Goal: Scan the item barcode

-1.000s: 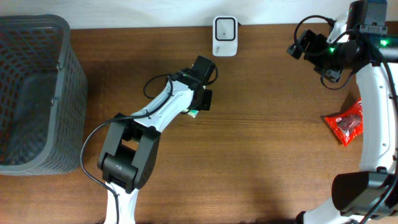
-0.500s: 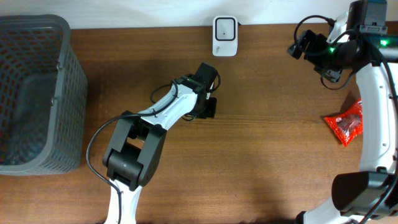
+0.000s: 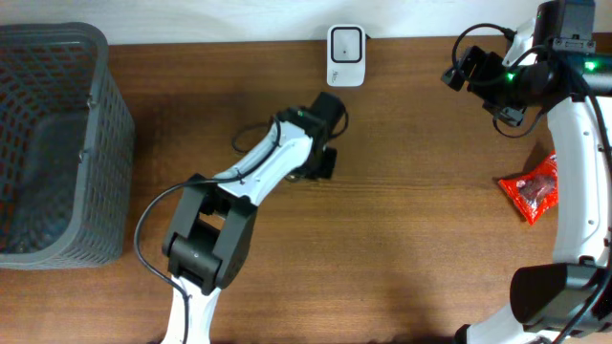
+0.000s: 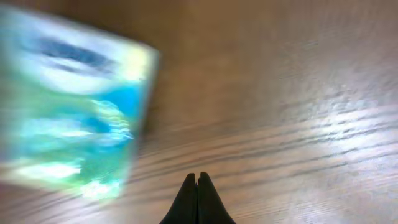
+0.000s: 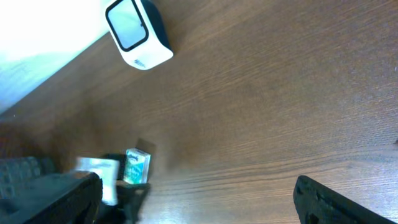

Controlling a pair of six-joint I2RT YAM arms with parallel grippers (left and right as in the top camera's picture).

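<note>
Wooden table (image 3: 430, 258): open room centre and front. Grey mesh basket (image 3: 57, 143) at the left edge. Red pouch (image 3: 533, 189) near the right edge, print unreadable. White scanner (image 3: 345, 43) at the back edge. Blue-green box (image 4: 68, 106) sits on the table just beside the left gripper (image 4: 198, 199), which is clenched with nothing between its fingers. The box label is blurred. Right gripper (image 3: 467, 71) is spread wide, holding nothing.

On brown wooden table (image 3: 411, 258): grey mesh plastic basket (image 3: 48, 143) far left, white boxy scanner (image 3: 345, 43) at back centre, red crinkled packet (image 3: 532, 191) far right, small green-blue carton (image 5: 137, 167) before scanner.
</note>
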